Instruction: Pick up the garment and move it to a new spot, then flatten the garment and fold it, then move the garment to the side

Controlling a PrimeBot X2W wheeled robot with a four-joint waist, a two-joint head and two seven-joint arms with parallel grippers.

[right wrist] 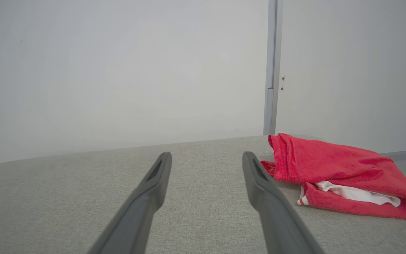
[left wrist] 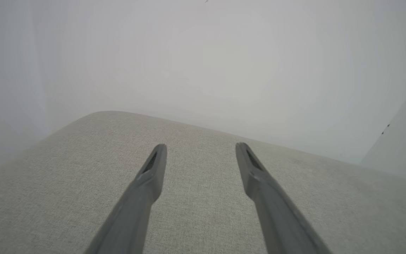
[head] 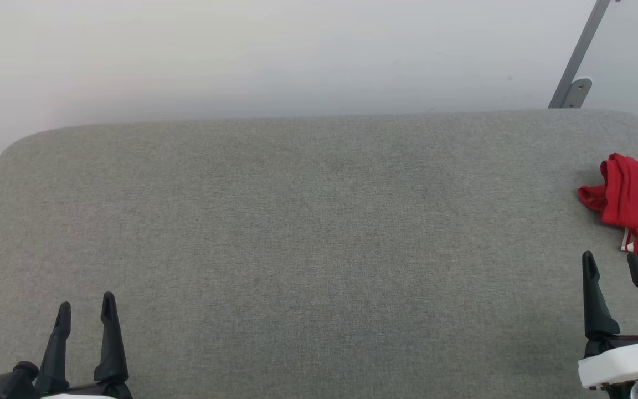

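The garment (head: 634, 202) is a red bundle with a bit of white showing, lying crumpled at the far right of the grey padded table (head: 308, 233), partly cut off by the head view's right edge. In the right wrist view the garment (right wrist: 333, 169) lies just right of and beyond my fingers. My right gripper (head: 612, 263) is open and empty, a short way in front of the garment and apart from it; its jaws also show in the right wrist view (right wrist: 206, 157). My left gripper (head: 85, 309) is open and empty at the lower left, above bare fabric (left wrist: 199, 148).
A pale wall (head: 274, 55) runs close behind the table's rounded far edge. A grey metal strut with a bracket (head: 574, 83) leans against the wall at the back right. The wide grey surface stretches between the two grippers.
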